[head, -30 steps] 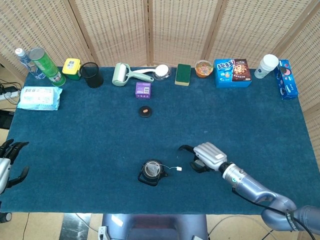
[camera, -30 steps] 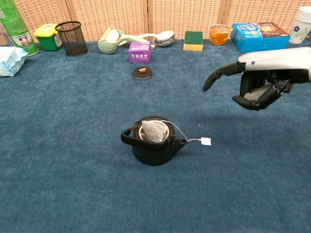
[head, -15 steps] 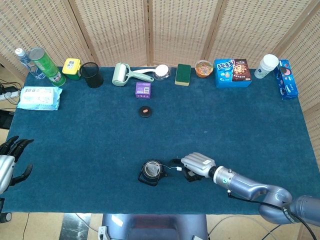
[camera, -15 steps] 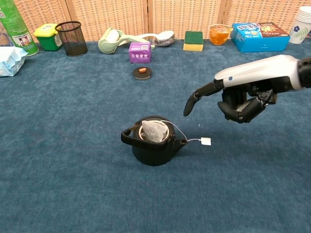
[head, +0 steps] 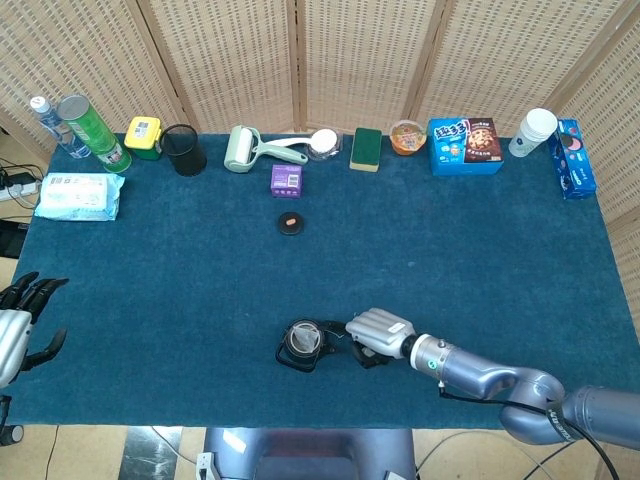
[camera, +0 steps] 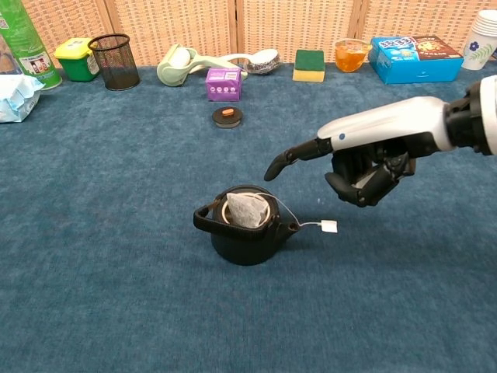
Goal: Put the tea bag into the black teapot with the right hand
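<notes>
Sitting upright in the mouth of the black teapot [camera: 245, 233], the tea bag [camera: 246, 210] has its pointed top tilted toward the far side of the table; string runs over the rim past the spout to the paper tag [camera: 328, 226], which lies flat on the cloth to the right. Teapot spout points right, handle loop to the left, so its long axis runs left-right across the table. Pot is near the front edge, roughly centre.

Right hand [camera: 365, 159] hovers above and to the right of the pot, holding nothing: one finger stretched out toward the pot, the rest curled under the palm. No contact with pot or bag. Left hand [head: 18, 320] is at the far left table edge, fingers apart, holding nothing.

Surface is a dark blue carpet-like cloth [head: 480, 250]; woven cane screen panels [head: 350, 60] behind.

Bag is a grey-white mesh pyramid, mostly above the rim. Pot is matte black, squat, lid off; a small black lid [camera: 227, 116] lies further back.
</notes>
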Available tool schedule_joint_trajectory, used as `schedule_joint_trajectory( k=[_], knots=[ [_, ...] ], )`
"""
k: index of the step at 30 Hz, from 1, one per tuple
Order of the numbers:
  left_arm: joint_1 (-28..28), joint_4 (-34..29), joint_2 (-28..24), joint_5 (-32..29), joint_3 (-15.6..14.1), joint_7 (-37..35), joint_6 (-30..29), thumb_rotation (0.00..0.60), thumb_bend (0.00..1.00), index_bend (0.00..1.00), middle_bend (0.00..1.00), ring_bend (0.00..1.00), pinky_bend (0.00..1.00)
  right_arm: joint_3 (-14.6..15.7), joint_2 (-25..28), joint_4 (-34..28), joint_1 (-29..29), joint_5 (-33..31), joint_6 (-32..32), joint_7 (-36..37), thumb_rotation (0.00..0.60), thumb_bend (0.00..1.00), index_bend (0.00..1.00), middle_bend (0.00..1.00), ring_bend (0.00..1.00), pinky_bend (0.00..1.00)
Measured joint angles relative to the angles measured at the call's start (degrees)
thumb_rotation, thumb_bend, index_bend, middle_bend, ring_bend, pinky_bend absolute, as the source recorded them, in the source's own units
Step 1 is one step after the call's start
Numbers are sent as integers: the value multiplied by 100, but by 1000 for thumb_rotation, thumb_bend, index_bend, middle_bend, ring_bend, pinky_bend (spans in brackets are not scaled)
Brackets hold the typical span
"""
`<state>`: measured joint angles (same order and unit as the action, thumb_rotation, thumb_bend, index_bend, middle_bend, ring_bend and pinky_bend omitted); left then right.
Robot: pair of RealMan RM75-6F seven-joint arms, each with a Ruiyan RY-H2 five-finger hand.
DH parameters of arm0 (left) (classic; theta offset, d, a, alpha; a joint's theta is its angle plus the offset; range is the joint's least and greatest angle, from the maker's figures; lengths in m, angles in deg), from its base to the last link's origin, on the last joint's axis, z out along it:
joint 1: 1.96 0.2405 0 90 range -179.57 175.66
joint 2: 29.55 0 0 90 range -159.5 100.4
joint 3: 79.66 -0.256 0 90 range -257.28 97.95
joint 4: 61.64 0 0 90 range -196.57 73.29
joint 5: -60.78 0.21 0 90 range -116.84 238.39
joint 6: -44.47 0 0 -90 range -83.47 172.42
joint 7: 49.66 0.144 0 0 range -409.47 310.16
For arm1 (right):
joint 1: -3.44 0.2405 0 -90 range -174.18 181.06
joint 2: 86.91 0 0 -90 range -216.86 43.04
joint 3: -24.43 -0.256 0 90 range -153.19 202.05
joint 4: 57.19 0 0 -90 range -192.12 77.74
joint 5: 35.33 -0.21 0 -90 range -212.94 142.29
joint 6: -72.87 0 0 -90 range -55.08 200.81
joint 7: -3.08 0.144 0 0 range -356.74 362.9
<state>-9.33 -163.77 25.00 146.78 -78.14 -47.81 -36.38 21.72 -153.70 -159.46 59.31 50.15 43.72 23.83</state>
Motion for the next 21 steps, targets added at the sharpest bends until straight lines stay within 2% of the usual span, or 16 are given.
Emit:
schedule_joint_trajectory(
  k=[8, 21],
  knots=[
    [23, 82, 20, -53, -12, -76, 2, 600, 451, 158, 193, 85, 144, -59, -173, 22, 225, -661, 302, -687, 600, 1000, 57, 1000, 1000, 1000],
    [34, 162, 55, -61, -16, -172, -12, 600, 449, 157, 193, 85, 144, -15, -356, -68, 523, -1509, 461, -1560, 600, 999, 57, 1000, 1000, 1000]
  ],
)
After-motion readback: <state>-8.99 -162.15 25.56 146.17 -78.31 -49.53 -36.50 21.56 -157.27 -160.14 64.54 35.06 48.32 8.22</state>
